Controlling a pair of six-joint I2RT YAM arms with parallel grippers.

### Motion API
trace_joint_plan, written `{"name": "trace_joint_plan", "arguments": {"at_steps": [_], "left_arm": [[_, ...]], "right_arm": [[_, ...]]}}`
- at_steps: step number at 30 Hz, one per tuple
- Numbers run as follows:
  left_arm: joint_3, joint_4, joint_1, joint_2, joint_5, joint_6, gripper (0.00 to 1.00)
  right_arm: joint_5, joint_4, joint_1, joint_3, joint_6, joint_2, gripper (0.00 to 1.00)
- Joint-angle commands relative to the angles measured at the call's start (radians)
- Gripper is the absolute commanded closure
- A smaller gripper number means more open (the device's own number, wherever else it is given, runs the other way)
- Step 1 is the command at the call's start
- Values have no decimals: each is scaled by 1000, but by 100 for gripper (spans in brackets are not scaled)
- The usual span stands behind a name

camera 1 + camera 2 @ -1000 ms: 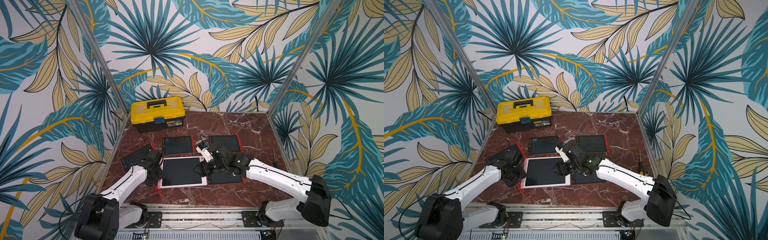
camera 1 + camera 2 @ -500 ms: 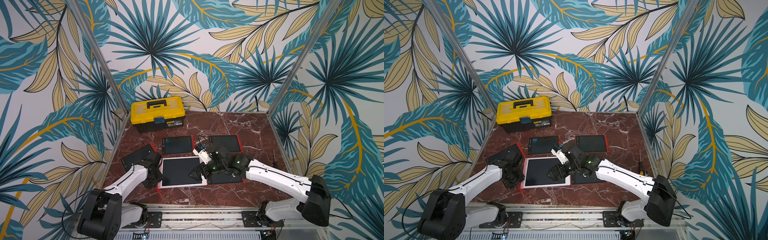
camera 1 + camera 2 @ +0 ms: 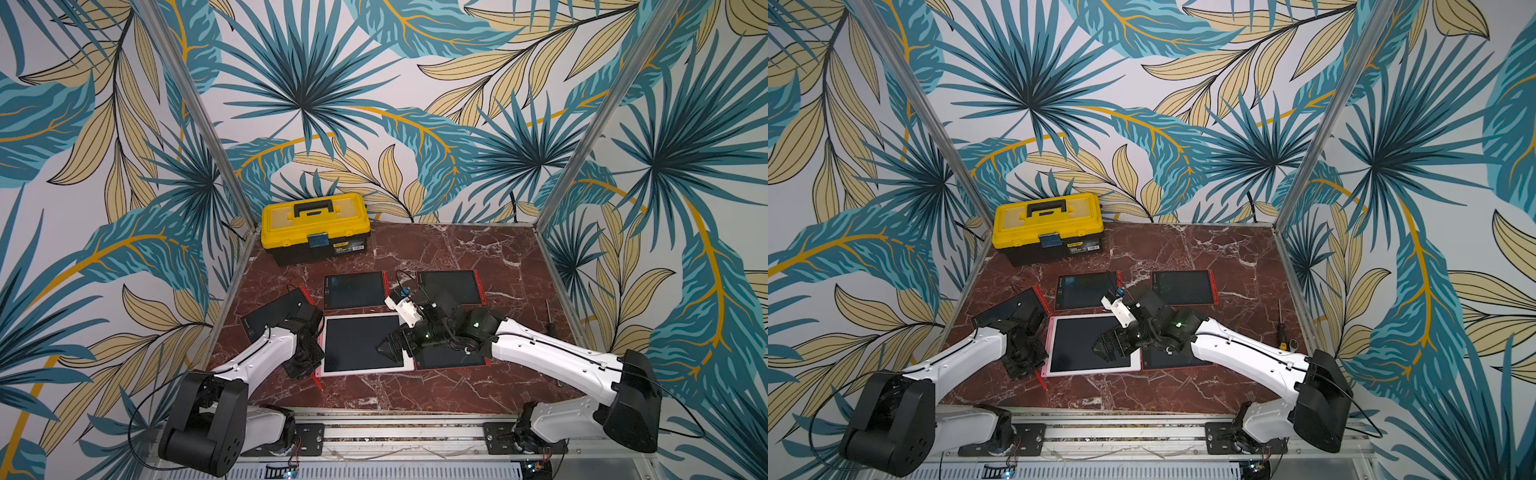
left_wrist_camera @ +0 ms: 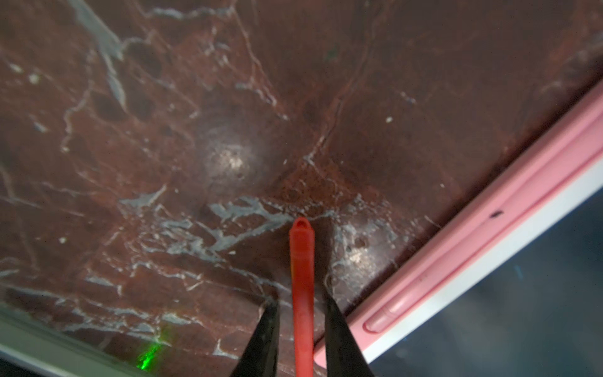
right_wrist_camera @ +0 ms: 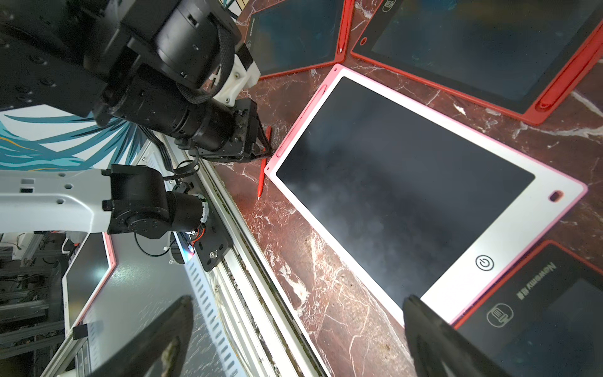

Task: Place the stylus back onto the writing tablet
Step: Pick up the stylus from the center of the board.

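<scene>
Both arms have moved. The left gripper [image 4: 301, 305] has slid along the tablet's side toward the robot's base and pulled its fingers [image 4: 266, 336] closer together. The right gripper [image 3: 388, 348] has swung out over the screen and now stands spread wide, holding nothing.

The left fingers stand on both sides of the red stylus [image 4: 302, 261]. A thin gap shows on each side, so they are not pinching it yet. The stylus lies flat on the table [image 4: 163, 130], and its far end sticks out past the fingertips.

Just beside this gripper runs the pink edge of the writing tablet [image 4: 483, 251]. It has a long groove [image 4: 456, 271] that looks like the stylus's home. The stylus is close by that edge but not on the tablet. I cannot tell if it touches the corner.

I think the stylus is very light, thin, hard and smooth. It may roll, slip or twist in a pinch. The spot between the fingers looks like a good place to hold it. A soft squeeze, a small lift and a short carry sideways to the groove should do.
</scene>
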Motion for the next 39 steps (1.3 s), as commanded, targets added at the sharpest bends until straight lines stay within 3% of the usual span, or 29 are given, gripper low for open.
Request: {"name": "trace_joint_plan", "arguments": {"at_steps": [1,20,39], "left_arm": [[6,-18,11,15,-11,10,76],[0,-11,11,21,-18,8,86],[-40,11,22,-57,-5,-7,86]], "right_arm": [[17,15,6,-18,7,11,0],[64,37,6,-61,38,-44,1],[77,35,6,-63,47,-48,0]]}}
